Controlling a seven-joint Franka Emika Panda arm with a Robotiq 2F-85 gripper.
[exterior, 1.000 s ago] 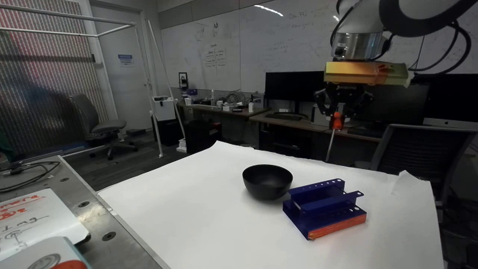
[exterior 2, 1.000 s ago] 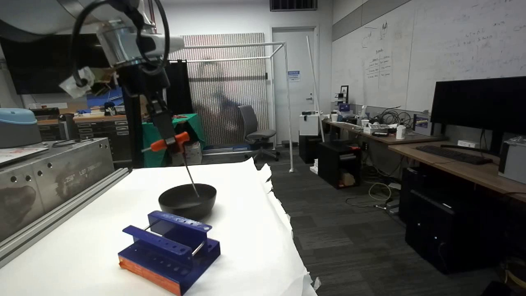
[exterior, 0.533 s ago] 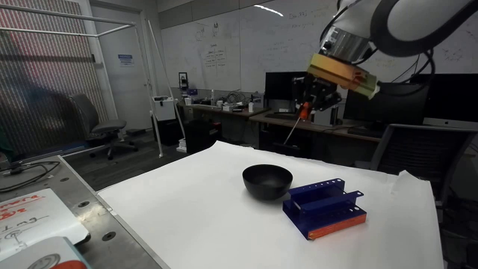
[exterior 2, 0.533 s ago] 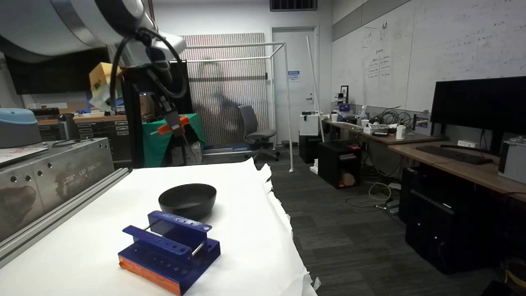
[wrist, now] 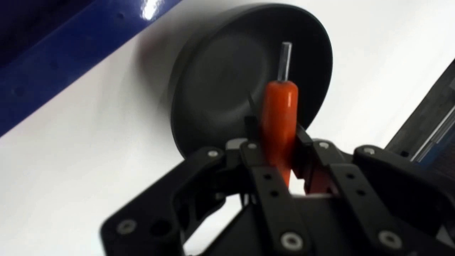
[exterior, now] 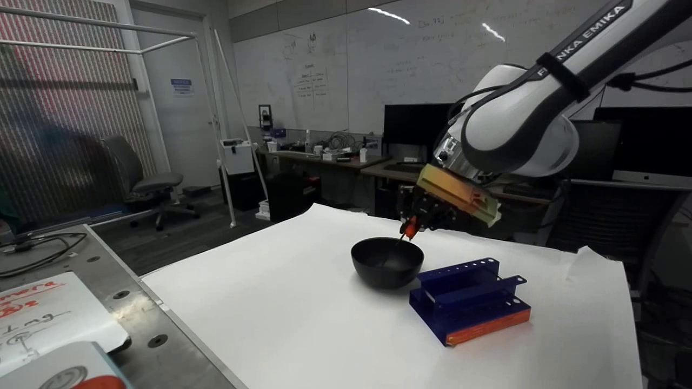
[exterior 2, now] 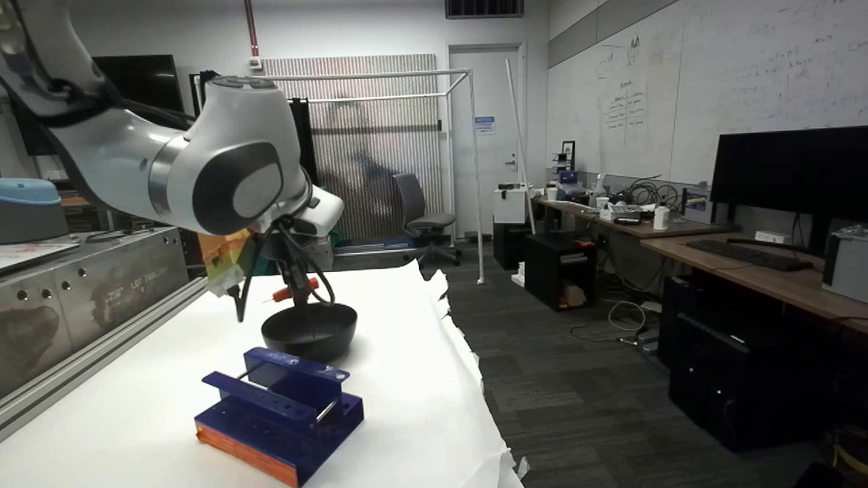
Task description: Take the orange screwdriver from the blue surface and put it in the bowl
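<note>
The white table point(exterior: 281, 319) carries a blue rack point(exterior: 476, 295) and, just beyond its far side, a black bowl point(exterior: 386, 273). Above the bowl, the tool point(wrist: 278, 135) is closed around an orange screwdriver point(wrist: 280, 110), whose tip seems to dip below the rim.

This looks like a lab: scribbled whiteboard point(exterior 2: 732, 81), monitor point(exterior 2: 790, 175), robot arm point(exterior: 519, 121).

bowl point(wrist: 220, 78): smooth, matt | blue surface point(wrist: 67, 53): glossy | orange screwdriver point(wrist: 280, 110): smooth, plastic-looking, tip point(wrist: 284, 62) shiny metal | sheet point(exterior: 281, 324): matt paper | block point(exterior 2: 115, 288): smudged metal
</note>
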